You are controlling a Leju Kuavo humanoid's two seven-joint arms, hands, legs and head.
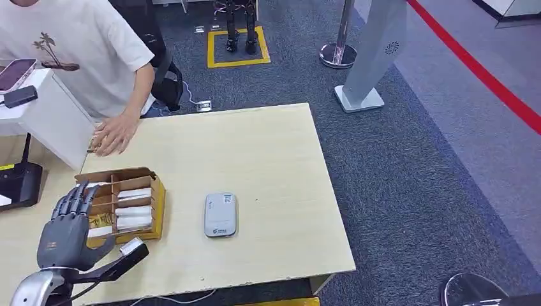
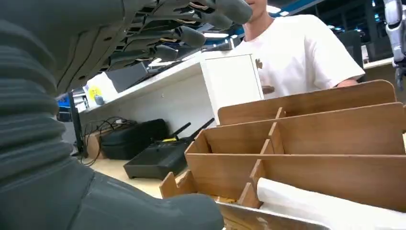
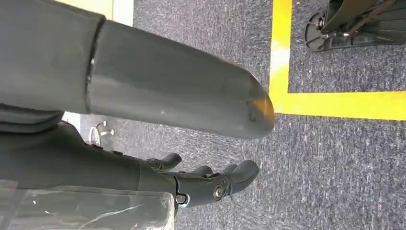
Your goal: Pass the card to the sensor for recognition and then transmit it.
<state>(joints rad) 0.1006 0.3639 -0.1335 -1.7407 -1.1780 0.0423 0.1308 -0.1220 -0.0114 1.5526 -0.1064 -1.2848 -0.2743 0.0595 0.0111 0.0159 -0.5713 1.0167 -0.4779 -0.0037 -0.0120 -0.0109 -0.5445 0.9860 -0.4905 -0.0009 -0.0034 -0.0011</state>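
A wooden divided box [image 1: 156, 191] stands on the table's left part, with white cards [image 1: 134, 208] lying in its compartments. To its right lies the grey sensor pad [image 1: 220, 215], flat on the tabletop. My left hand [image 1: 67, 229] hovers at the box's left front corner, fingers spread over the edge and thumb [image 1: 124, 258] stretched along the front; it holds nothing. From the left wrist, the fingers [image 2: 191, 28] are above the box [image 2: 311, 139] and a white card [image 2: 325, 206] lies in the nearest slot. My right hand [image 3: 206, 184] hangs over the carpet, holding nothing.
A person in a white T-shirt [image 1: 76, 51] leans in at the table's far left, one hand [image 1: 115, 134] resting on the table beside a white cabinet [image 1: 51, 118]. A dark device [image 1: 19, 185] sits to the left. The table's right edge [image 1: 332, 191] drops to carpet.
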